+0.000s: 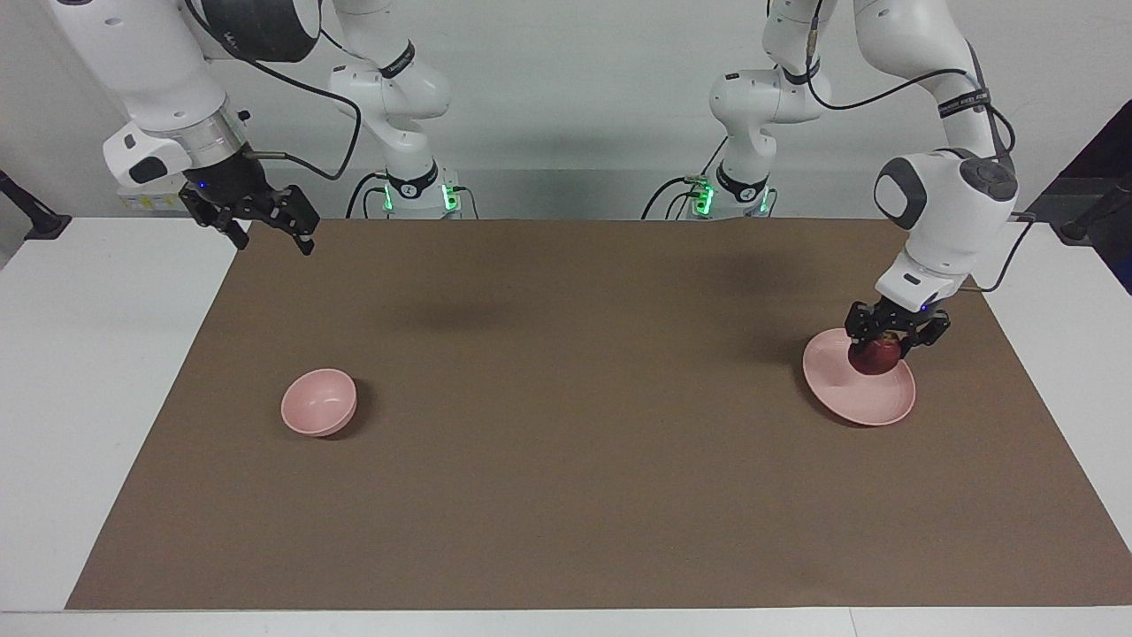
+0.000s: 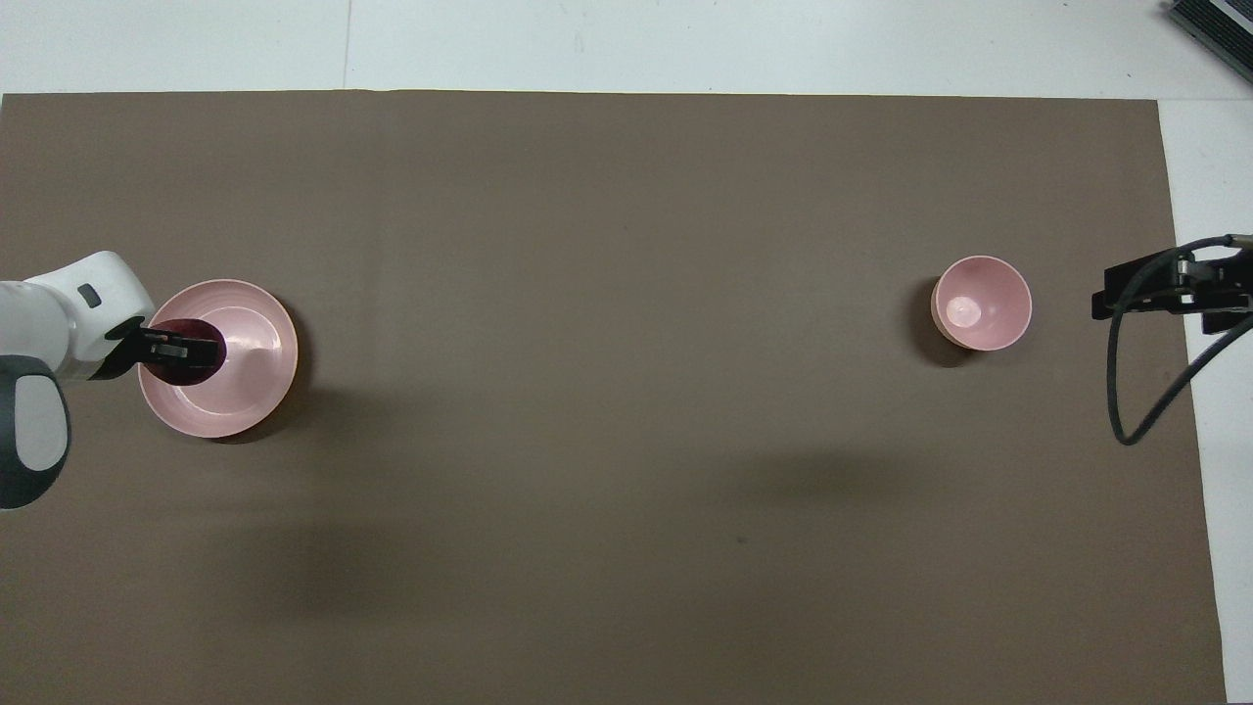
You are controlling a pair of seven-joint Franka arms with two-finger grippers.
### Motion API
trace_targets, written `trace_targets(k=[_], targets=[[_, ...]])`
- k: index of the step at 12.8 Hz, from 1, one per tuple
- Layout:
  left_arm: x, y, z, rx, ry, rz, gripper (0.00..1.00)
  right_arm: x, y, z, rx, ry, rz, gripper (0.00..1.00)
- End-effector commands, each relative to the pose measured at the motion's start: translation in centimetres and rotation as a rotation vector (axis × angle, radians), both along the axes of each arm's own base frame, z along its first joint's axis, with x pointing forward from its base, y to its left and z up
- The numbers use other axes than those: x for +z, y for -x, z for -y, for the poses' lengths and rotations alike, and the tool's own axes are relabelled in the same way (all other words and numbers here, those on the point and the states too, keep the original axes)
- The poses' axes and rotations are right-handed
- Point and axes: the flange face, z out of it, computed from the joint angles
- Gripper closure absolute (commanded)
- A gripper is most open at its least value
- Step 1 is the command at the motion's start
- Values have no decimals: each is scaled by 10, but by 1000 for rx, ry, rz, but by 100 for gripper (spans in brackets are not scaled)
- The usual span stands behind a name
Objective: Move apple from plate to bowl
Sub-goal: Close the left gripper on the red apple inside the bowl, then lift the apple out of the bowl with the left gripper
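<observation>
Going by the facing view, the right pincer sits at the upper left of the frame, up in the air over the edge of the brown mat, fingers spread apart and carrying nothing. That arm is just waiting.

Lower left of centre is the bowl, sitting empty on the desk. In the overhead view it shows up at the right of the frame, with nothing inside.

Way over at the right of the frame is the plate, with the apple showing toward the rim at the upper part. The left pincer is on the apple with a finger on each side, so it looks clamped on it. I can't tell whether the apple has cleared the plate yet.

So progress-wise: grab looks made, and the lift I can't judge. What's left is any lifting still to do, the long carry across to the bowl, which is well apart from the plate, and the drop.
</observation>
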Motion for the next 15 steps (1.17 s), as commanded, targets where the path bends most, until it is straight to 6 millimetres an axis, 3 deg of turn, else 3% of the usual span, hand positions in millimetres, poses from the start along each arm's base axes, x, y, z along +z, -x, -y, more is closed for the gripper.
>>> trace_targets(k=[1, 3, 7, 15], targets=[[47, 1, 21, -39, 27, -21, 100, 3, 5, -1, 14, -21, -1, 0], [68, 8, 40, -13, 146, 2, 100, 3, 5, 0, 12, -21, -1, 0], [81, 23, 92, -3, 385, -68, 100, 3, 5, 0, 12, -21, -1, 0], [99, 37, 136, 74, 838, -164, 100, 4, 5, 0, 12, -21, 0, 0]])
